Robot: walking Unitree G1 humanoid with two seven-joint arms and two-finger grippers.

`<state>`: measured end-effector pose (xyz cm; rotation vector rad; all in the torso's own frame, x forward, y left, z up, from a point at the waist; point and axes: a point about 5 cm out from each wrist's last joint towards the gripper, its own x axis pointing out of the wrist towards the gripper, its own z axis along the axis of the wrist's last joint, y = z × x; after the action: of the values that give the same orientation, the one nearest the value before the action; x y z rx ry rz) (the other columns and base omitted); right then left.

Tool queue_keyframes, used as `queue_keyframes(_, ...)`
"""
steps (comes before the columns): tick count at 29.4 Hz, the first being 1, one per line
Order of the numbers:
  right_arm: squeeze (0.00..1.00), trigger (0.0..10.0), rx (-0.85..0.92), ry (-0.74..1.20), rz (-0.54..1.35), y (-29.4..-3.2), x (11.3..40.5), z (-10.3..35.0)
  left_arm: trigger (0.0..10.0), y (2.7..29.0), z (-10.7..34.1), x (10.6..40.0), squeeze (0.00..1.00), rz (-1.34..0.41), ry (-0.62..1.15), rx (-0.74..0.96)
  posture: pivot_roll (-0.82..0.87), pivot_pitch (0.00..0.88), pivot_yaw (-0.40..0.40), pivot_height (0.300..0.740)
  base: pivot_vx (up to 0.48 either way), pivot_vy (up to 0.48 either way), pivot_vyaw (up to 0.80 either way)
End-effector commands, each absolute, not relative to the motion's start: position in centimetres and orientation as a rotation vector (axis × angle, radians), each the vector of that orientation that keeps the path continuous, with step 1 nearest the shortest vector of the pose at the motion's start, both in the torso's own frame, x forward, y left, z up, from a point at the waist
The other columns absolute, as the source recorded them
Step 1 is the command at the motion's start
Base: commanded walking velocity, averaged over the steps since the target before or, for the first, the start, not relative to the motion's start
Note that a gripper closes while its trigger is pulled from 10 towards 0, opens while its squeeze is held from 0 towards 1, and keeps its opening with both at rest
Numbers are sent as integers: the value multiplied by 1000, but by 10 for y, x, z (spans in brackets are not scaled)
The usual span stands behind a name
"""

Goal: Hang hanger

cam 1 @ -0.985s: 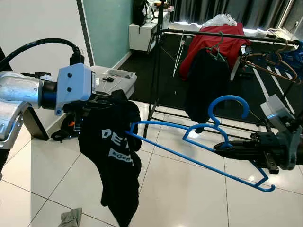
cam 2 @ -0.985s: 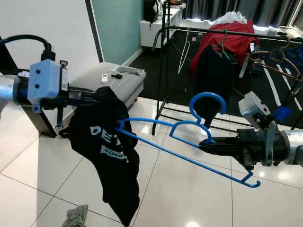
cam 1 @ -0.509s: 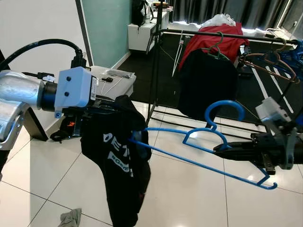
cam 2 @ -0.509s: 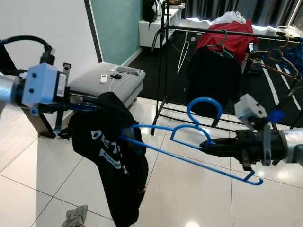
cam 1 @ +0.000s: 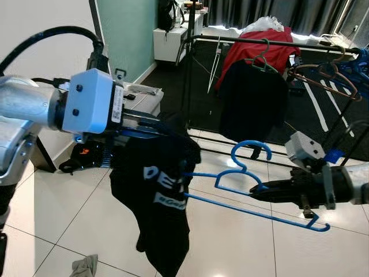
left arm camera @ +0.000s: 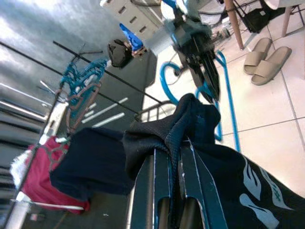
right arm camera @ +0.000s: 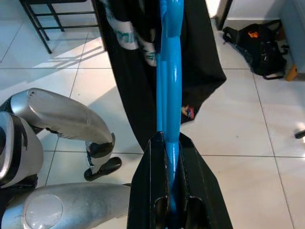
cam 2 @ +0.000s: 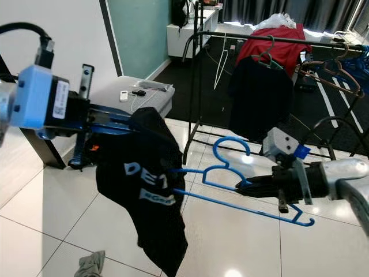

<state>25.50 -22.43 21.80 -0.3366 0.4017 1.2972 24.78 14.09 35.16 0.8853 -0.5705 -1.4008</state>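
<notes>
A black T-shirt (cam 1: 158,202) with white lettering hangs from my left gripper (cam 1: 167,131), which is shut on a bunch of its fabric (left arm camera: 174,138) at chest height. My right gripper (cam 1: 259,190) is shut on a blue plastic hanger (cam 1: 242,179), gripping it just below the hook and holding it roughly level. The hanger's left arm reaches into the shirt near the collar, and its tip is hidden by the cloth. In the right wrist view the hanger (right arm camera: 170,71) runs straight out from the fingers toward the shirt (right arm camera: 124,57).
A black clothes rack (cam 1: 242,39) stands behind, carrying a red garment (cam 1: 259,49), a black garment (cam 1: 251,101) and several hangers at its right end. A grey padded bench stands at the left. A grey rag (cam 1: 85,266) lies on the white tiles.
My left gripper has carried the shirt to the right, and my right gripper has lowered the hanger a little. The hanger's left arm now enters the shirt instead of only touching it.
</notes>
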Motion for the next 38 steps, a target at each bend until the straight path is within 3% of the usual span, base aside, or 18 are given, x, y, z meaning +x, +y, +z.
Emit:
queue_keyframes(1, 0, 10000, -352, 392, 1335, -217, 254, 218, 10000, 134, 355, 243, 0, -1424, -613, 875, -24, 0, -33, 740, 0, 0, 0)
queue_keyframes(13, 0, 10000, -362, 379, 1389, -205, 257, 215, 10000, 125, 351, 240, 0, -1435, -603, 930, -22, 0, -32, 740, 0, 0, 0)
queue_keyframes(20, 0, 10000, -403, 286, 1290, -236, 255, 259, 10000, 154, 344, 258, 0, -1331, -463, 1032, -34, 0, -27, 740, 0, 0, 0)
queue_keyframes(27, 0, 10000, -414, 272, 1298, -246, 247, 270, 10000, 176, 338, 273, 0, -1254, -384, 1047, -41, 0, -23, 740, 0, 0, 0)
queue_keyframes(38, 0, 10000, -428, 277, 1298, -246, 245, 274, 10000, 175, 339, 275, 0, -1261, -379, 1051, -45, 0, -23, 740, 0, 0, 0)
